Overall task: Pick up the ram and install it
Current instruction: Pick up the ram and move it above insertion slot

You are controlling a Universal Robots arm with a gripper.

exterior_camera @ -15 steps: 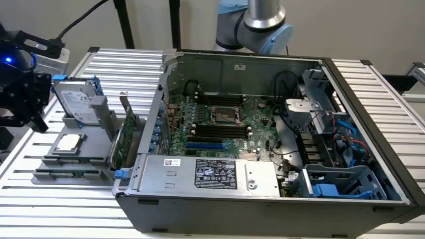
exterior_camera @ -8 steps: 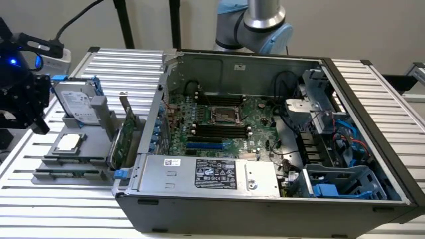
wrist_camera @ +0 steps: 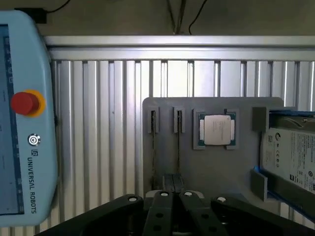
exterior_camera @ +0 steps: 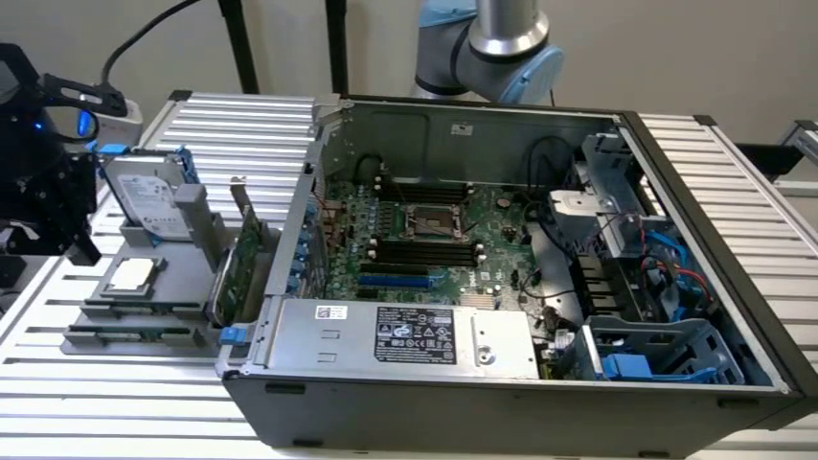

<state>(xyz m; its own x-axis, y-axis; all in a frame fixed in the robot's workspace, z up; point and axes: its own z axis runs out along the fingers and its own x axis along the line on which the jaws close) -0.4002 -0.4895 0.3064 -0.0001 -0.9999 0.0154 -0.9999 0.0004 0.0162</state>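
Note:
Two thin dark-green ram sticks (wrist_camera: 153, 147) stand edge-on in narrow slots of a grey fixture plate (wrist_camera: 211, 172); the other ram stick (wrist_camera: 178, 147) is beside the first. In the exterior view the ram (exterior_camera: 128, 334) lies at the front of that fixture (exterior_camera: 90, 340), on the exterior view's left of the open computer case (exterior_camera: 511, 383). My gripper (wrist_camera: 172, 183) hovers above the fixture's near edge with its fingers drawn together and nothing between them. From outside, the black gripper (exterior_camera: 79, 247) hangs over the fixture's far-left side. The black memory slots (exterior_camera: 422, 251) on the motherboard stand bare.
The fixture also carries a square silver processor (wrist_camera: 218, 130), a hard drive (wrist_camera: 293, 157) and a green expansion card (exterior_camera: 243, 268). A teach pendant (wrist_camera: 22, 118) with a red stop button lies on the ribbed aluminium table (wrist_camera: 98, 123). The case's power supply (exterior_camera: 409, 335) and drive cage (exterior_camera: 652, 355) crowd its front.

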